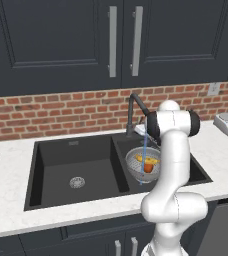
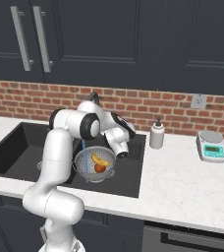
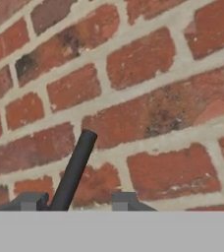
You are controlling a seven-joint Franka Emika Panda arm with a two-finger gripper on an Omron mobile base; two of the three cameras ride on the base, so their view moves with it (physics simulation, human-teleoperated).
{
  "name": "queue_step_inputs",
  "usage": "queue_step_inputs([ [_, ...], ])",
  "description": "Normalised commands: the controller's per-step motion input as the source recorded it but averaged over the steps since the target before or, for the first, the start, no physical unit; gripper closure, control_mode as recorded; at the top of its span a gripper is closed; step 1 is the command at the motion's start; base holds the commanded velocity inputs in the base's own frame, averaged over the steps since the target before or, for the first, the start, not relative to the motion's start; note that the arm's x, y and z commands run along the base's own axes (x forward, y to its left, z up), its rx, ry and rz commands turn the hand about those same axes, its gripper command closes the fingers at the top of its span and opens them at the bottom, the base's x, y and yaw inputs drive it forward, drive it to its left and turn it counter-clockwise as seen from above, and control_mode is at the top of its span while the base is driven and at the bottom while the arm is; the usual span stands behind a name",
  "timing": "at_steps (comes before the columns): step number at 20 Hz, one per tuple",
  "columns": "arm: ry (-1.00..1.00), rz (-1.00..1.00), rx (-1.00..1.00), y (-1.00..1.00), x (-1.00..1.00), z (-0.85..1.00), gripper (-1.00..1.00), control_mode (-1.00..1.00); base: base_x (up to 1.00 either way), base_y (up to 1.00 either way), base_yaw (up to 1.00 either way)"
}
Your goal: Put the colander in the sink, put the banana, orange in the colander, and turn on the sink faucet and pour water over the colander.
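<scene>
A simulated kitchen: dark cabinets above a red brick wall (image 3: 148, 54), a pale speckled surface (image 2: 182, 187) carrying a black double sink (image 1: 73, 150). The colander (image 2: 95, 165) sits in the basin nearer the arm, and inside it lie the banana (image 2: 102, 160) and, just beside it toward six o'clock, the orange (image 2: 99, 168). A thin blue stream of water (image 2: 85, 156) falls from the sink faucet (image 1: 134, 111) into the colander, so by my reading every part of the task is already in place and only the pouring goes on.

In the hand view the fingers (image 3: 77, 203) point at the brick wall, and a slim dark rod, probably the faucet's lever (image 3: 74, 170), rises between them toward one o'clock, close against the left tip. The tips stand partly apart; whether they actually pinch the rod I cannot tell. The lever's long axis slants up toward one o'clock in the hand view, so any further nudge would be sideways across it.

A white soap bottle (image 2: 157, 134) and a small scale (image 2: 211, 146) stand on the surface toward three o'clock of the sink.
</scene>
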Motion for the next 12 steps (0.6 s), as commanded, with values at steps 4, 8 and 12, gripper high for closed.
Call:
queue_step_inputs([
  [4, 0.12, -0.06, 0.15, -0.78, 0.23, 0.0, 1.0, -1.0, 0.0, 0.0, 0.0],
  [8, 0.02, -0.01, 0.29, -0.79, -0.13, 0.61, 1.0, -1.0, 0.0, 0.0, 0.0],
  [12, -0.06, 0.0, 0.35, -0.81, -0.37, 1.0, 1.0, -1.0, 0.0, 0.0, 0.0],
])
